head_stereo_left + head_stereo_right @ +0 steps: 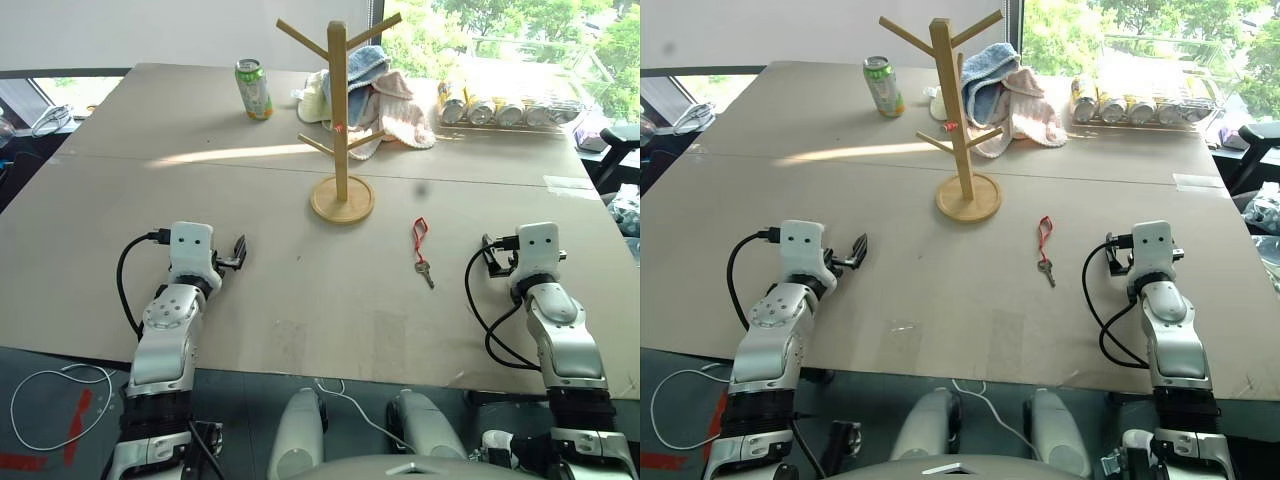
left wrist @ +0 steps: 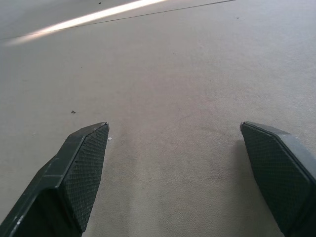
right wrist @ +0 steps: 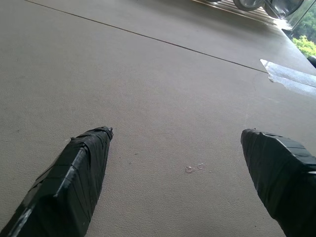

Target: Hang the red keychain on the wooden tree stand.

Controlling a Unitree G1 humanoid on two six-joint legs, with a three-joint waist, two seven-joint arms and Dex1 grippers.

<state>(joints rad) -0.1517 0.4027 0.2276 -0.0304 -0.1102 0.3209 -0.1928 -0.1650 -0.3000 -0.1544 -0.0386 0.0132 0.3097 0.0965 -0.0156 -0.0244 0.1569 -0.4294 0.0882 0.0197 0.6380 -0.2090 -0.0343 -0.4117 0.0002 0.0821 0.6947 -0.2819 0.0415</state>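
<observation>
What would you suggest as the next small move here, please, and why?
Probably swing the right pincer inward toward the keychain and lower it over the red cord. Both pincers are open and hold nothing, the keychain lies flat on the table nearer the right arm than the left pincer, and the stand has no keychain on it.

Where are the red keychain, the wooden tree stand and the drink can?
red keychain [image 1: 421, 236]: left eye view, on the red cord.
wooden tree stand [image 1: 339, 120]: left eye view, on the upright post.
drink can [image 1: 254, 90]: left eye view, on its side wall.
</observation>
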